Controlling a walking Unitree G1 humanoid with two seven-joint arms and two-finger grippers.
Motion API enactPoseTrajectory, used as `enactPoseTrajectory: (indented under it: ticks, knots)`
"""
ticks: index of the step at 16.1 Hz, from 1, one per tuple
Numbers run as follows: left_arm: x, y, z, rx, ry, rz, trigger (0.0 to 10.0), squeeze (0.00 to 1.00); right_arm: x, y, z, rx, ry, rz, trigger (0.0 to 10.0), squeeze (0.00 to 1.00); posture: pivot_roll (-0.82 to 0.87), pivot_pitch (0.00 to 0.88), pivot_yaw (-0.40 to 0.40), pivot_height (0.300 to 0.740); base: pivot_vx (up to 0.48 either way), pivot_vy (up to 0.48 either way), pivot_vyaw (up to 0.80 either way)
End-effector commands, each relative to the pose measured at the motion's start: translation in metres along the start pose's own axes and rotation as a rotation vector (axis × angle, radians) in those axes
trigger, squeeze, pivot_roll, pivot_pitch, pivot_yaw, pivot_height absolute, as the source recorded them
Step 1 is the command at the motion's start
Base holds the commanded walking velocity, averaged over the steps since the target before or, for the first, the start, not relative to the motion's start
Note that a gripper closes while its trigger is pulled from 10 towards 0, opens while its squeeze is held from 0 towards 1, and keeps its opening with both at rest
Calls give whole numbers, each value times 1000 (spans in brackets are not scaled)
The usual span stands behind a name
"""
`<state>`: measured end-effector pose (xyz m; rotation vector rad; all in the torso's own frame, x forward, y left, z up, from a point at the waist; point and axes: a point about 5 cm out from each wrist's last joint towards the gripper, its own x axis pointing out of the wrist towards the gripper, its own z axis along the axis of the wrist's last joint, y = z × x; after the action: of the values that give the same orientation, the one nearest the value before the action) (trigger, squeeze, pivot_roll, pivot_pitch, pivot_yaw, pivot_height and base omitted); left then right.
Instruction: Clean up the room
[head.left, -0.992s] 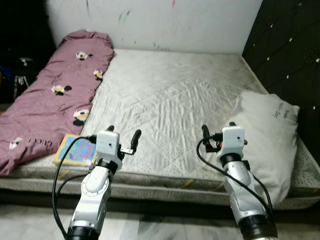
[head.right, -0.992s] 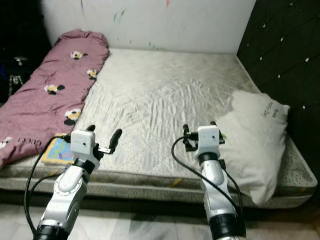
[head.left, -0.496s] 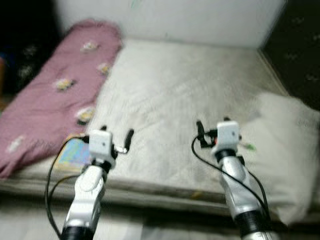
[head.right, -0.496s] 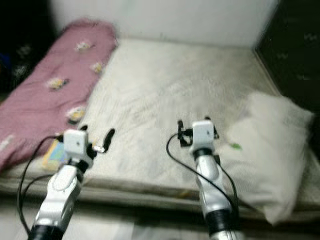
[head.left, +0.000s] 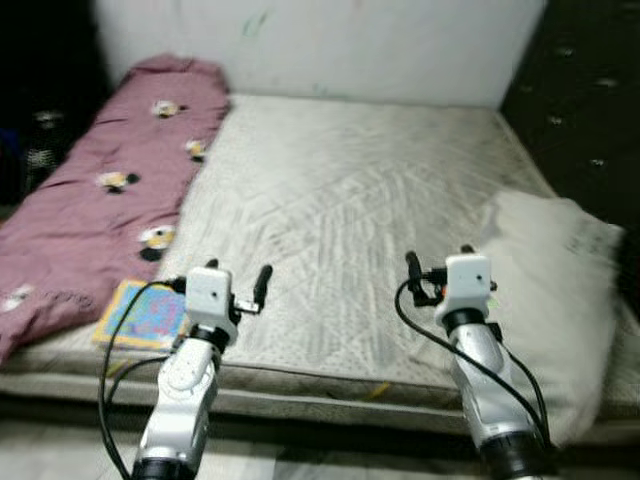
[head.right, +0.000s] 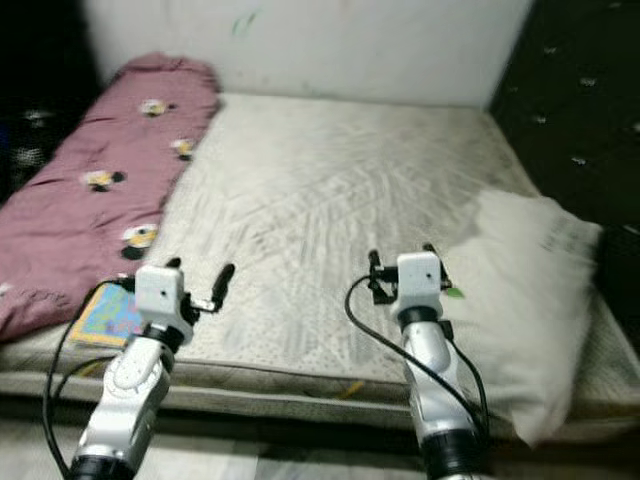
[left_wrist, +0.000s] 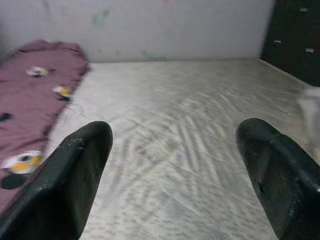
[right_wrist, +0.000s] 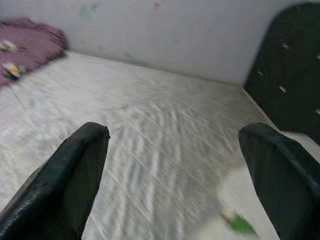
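Left eye view: a bare mattress is seen lying against a white wall, with both arms raised side by side above its near edge. The left end effector is held with its fingers spread and nothing between them, and the right end effector is likewise spread and empty; this posture is judged to be a ready stance, kept while the bed is approached and the clutter is surveyed. A maroon blanket printed with cartoon figures is laid along the mattress's left side, probably pushed aside rather than folded. A colourful book is left flat at the near left corner, just beside the blanket's edge and near the left arm, so it is judged the easiest item to be collected. A white pillow is slumped over the right edge, near a dark tufted headboard, and would need to be reset.
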<state>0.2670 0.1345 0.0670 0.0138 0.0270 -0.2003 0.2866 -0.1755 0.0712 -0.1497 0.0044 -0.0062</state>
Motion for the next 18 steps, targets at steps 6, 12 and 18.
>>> enactPoseTrajectory:
  ticks: [6, 12, 18]
  knots:
    - [-1, 0, 1, -9, 0, -8, 10000, 0, -5, -2, -5, 7, 21, -14, 10000, 0, -54, 0, -35, 740, 0, -204, 0]
    - [3, 1, 1, -4, 0, -12, 10000, 0, 0, -1, -3, -4, 11, -6, 10000, 0, -57, 0, -24, 740, 0, -358, 0]
    - [2, 3, -1, -5, 4, -9, 10000, 0, 1, -5, -3, -13, 12, -8, 10000, 0, -59, 0, -22, 740, 0, -396, 0]
